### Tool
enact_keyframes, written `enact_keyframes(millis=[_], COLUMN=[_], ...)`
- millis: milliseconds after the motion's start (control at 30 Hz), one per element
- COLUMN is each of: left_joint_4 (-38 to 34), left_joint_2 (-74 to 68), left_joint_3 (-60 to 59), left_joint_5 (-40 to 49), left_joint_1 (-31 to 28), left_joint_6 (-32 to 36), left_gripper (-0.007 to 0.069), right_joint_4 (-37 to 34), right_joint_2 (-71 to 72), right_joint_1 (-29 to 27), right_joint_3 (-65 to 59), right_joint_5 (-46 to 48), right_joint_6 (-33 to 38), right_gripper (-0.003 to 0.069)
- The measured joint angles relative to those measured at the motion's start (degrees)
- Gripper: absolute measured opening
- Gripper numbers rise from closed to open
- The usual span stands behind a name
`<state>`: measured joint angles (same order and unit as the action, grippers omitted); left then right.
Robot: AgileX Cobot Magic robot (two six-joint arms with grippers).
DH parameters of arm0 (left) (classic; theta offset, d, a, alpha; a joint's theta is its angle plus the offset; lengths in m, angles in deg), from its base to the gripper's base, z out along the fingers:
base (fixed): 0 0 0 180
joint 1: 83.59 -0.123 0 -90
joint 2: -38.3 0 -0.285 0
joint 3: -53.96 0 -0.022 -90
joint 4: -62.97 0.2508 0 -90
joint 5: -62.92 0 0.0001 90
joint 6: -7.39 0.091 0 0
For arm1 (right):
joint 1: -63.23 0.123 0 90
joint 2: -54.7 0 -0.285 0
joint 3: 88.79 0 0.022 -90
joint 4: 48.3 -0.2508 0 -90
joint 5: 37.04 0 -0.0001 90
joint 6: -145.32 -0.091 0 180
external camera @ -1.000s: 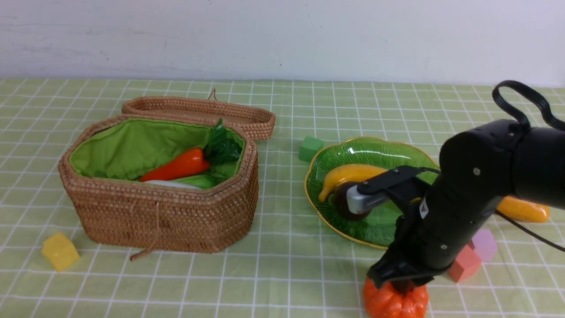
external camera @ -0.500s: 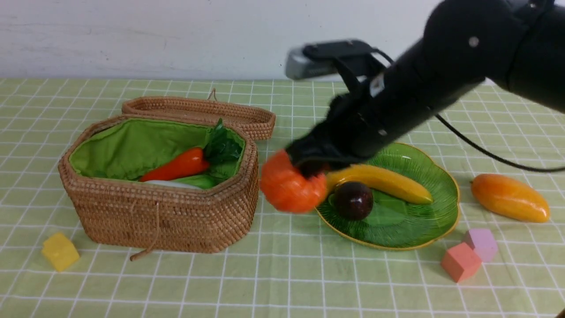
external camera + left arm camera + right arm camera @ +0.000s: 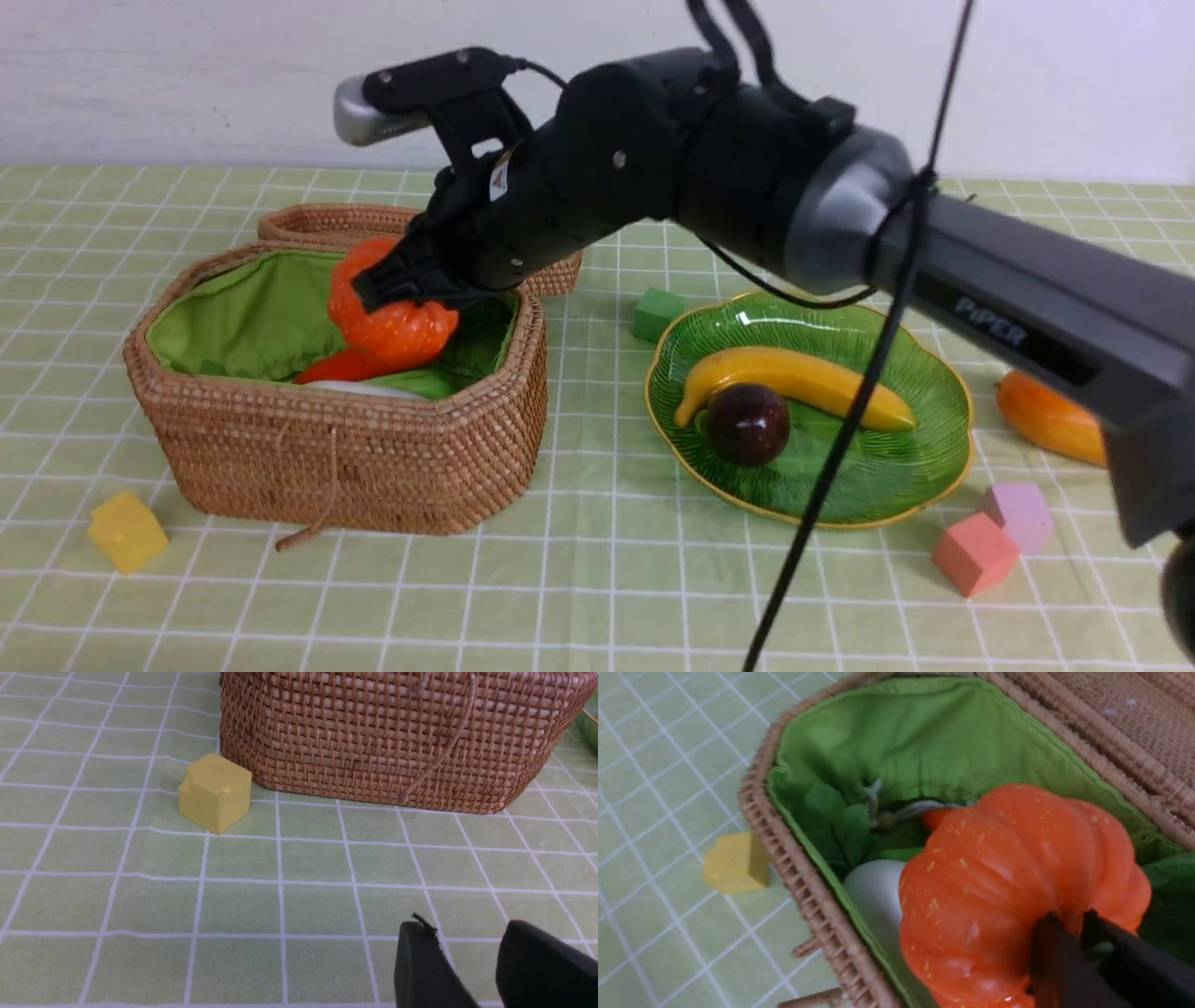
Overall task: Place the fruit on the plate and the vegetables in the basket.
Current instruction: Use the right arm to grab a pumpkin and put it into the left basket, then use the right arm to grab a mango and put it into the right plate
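Observation:
My right gripper (image 3: 411, 289) is shut on the stem of the small ribbed orange pumpkin (image 3: 392, 317) and holds it over the open woven basket (image 3: 336, 457), just above the carrot (image 3: 341, 367), white radish (image 3: 359, 387) and cucumber (image 3: 420, 381) inside. The right wrist view shows this gripper (image 3: 1069, 919) and the pumpkin (image 3: 994, 882) above the radish (image 3: 873, 891). The green plate (image 3: 896, 476) holds the banana (image 3: 794, 373) and the mangosteen (image 3: 747, 423). The mango (image 3: 1046, 415) lies on the cloth right of the plate, partly behind my arm. My left gripper (image 3: 462, 926) is open and empty, low over the cloth.
The basket's lid (image 3: 317, 219) lies open behind it. Foam cubes sit on the cloth: yellow (image 3: 126, 530) left of the basket, green (image 3: 657, 314) by the plate, pink (image 3: 976, 553) and purple (image 3: 1019, 513) at front right. A black cable (image 3: 840, 448) hangs across the plate.
My right gripper lifted the pumpkin from the table's front right and carried it left, past the plate, to over the basket. The left arm's view gives no earlier frame.

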<state>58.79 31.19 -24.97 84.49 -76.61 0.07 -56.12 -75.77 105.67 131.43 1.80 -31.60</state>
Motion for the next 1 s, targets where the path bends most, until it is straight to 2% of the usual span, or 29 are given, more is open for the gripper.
enact_keyframes(millis=[67,167,267,300,400,533,633,733,767,900,967,1000], left_joint_4=[0.00,0.00,0.00,0.00,0.00,0.00,0.00,0.00,0.00,0.00,0.00,0.00], left_joint_2=[0.00,0.00,0.00,0.00,0.00,0.00,0.00,0.00,0.00,0.00,0.00,0.00], left_joint_3=[0.00,0.00,0.00,0.00,0.00,0.00,0.00,0.00,0.00,0.00,0.00,0.00], left_joint_5=[0.00,0.00,0.00,0.00,0.00,0.00,0.00,0.00,0.00,0.00,0.00,0.00], left_joint_1=[0.00,0.00,0.00,0.00,0.00,0.00,0.00,0.00,0.00,0.00,0.00,0.00], left_joint_6=[0.00,0.00,0.00,0.00,0.00,0.00,0.00,0.00,0.00,0.00,0.00,0.00], left_gripper=[0.0239,0.0239,0.0239,0.0239,0.0239,0.0239,0.0239,0.0239,0.0239,0.0239,0.0239,0.0239], right_joint_4=[3.55,10.26,13.50,14.47,16.26,17.57,17.34,15.86,15.76,11.82,10.97,9.29], right_joint_2=[-0.75,-0.57,0.12,0.83,2.98,8.01,15.59,23.52,23.90,26.65,26.36,25.99], right_joint_1=[0.00,0.00,0.00,0.00,0.00,-1.85,-7.01,-15.54,-16.13,-31.35,-34.52,-38.98], right_joint_3=[0.39,0.59,0.72,0.85,0.90,-0.39,-5.76,-14.73,-14.73,-25.17,-26.73,-28.77], right_joint_5=[0.26,1.66,3.88,6.21,11.90,16.82,16.96,17.54,17.69,23.86,23.70,22.36], right_joint_6=[-3.57,-9.91,-12.89,-13.60,-13.27,-11.54,-8.69,-5.97,-5.88,-4.67,-4.34,-2.72], right_gripper=[0.0122,0.0260,0.0407,0.0510,0.0649,0.0672,0.0643,0.0602,0.0600,0.0587,0.0586,0.0585])
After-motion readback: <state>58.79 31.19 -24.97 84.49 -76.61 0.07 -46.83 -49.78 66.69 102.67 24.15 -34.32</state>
